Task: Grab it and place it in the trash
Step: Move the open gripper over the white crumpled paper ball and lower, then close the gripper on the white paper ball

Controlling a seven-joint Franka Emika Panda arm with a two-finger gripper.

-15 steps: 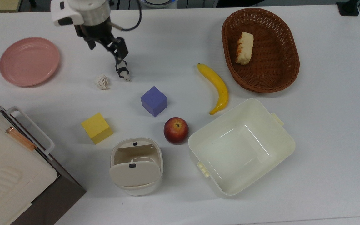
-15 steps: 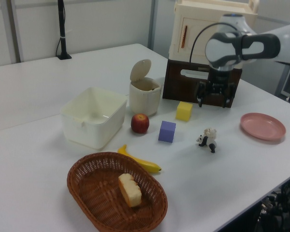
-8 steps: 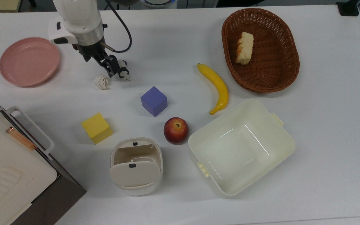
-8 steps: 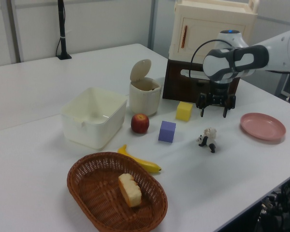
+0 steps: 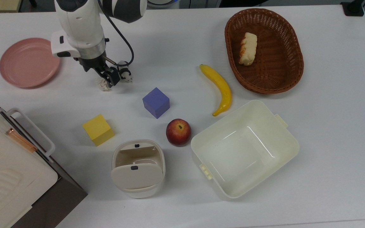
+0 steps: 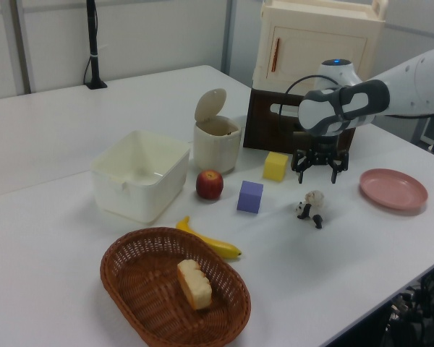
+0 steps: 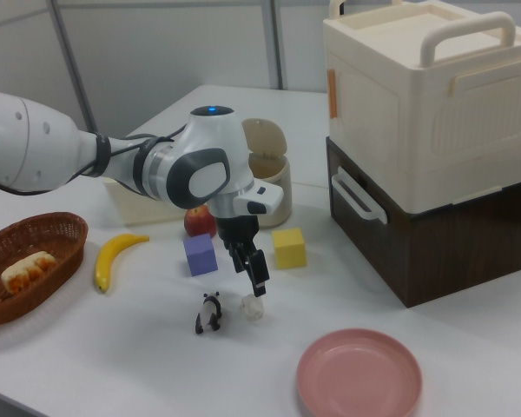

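The paper wad point(image 7: 253, 307) lies on the white tabletop point(image 5: 182, 47) just beside the panda figurine point(image 7: 211, 312). My end effector point(image 6: 318, 170) hangs right over it, fingers spread; the top view hides most of the wad. The trash bin point(image 5: 137, 168) stands well apart.

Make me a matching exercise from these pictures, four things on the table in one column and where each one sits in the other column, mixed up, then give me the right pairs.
Things:
1. bread
2. paper wad
3. apple
4. pink plate

Places:
A. beside the cream tub, on the top view's left of it
B. in the wicker basket
C. under the gripper, next to the panda figurine
D. bare, at the top view's far left

Pairs: 1-B, 2-C, 3-A, 4-D
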